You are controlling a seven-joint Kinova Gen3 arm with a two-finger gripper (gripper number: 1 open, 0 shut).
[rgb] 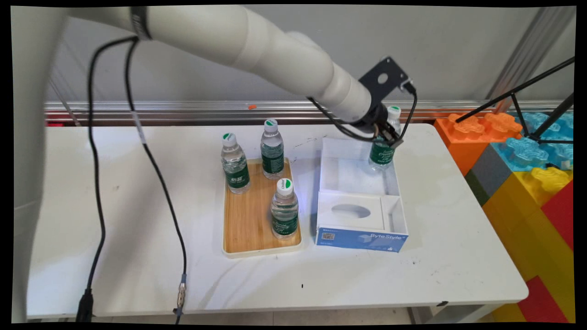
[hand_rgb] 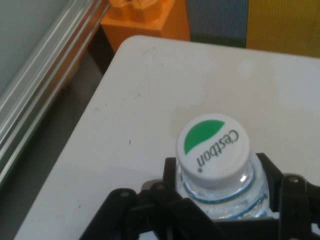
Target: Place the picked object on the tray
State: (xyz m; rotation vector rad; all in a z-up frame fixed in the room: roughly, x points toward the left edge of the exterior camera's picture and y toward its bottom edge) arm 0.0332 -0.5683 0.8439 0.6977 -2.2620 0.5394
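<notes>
While the gripper [rgb: 389, 135] pinches a water bottle [rgb: 383, 151] just under its cap [hand_rgb: 213, 146], the bottle is held over the far corner of the white box [rgb: 398, 183] on the bench [rgb: 137, 256]. Three bottles [rgb: 284, 210] wait on the wooden tray [rgb: 250, 220].

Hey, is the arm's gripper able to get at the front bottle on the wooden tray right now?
Probably not: the gripper is shut on a bottle over the white box. The front bottle stands unblocked.

Gripper [rgb: 390, 136] fingertips hidden behind bottle [hand_rgb: 220, 165]; grip perhaps closed
</notes>
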